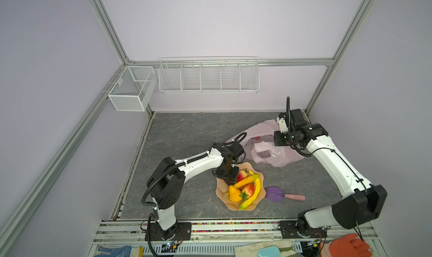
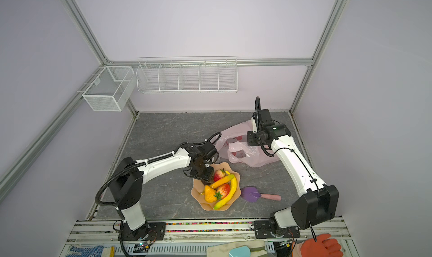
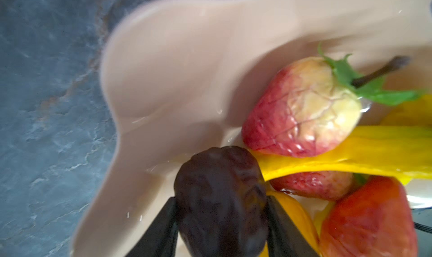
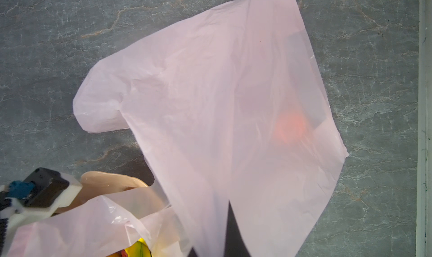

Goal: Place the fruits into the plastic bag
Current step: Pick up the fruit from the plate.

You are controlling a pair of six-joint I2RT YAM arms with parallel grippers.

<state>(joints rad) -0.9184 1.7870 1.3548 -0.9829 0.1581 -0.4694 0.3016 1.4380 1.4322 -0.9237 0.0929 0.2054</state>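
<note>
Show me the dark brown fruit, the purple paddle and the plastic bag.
dark brown fruit (image 3: 219, 192), left wrist view, its wrinkled middle.
purple paddle (image 1: 275, 193), a top view, its leaf-shaped blade.
plastic bag (image 4: 210, 92), right wrist view, its pink side.

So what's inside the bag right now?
Through the bag one blurry orange shape shows; tangerine or print, I cannot tell. Its folds and cloudy film cover the rest of the inside.
</note>
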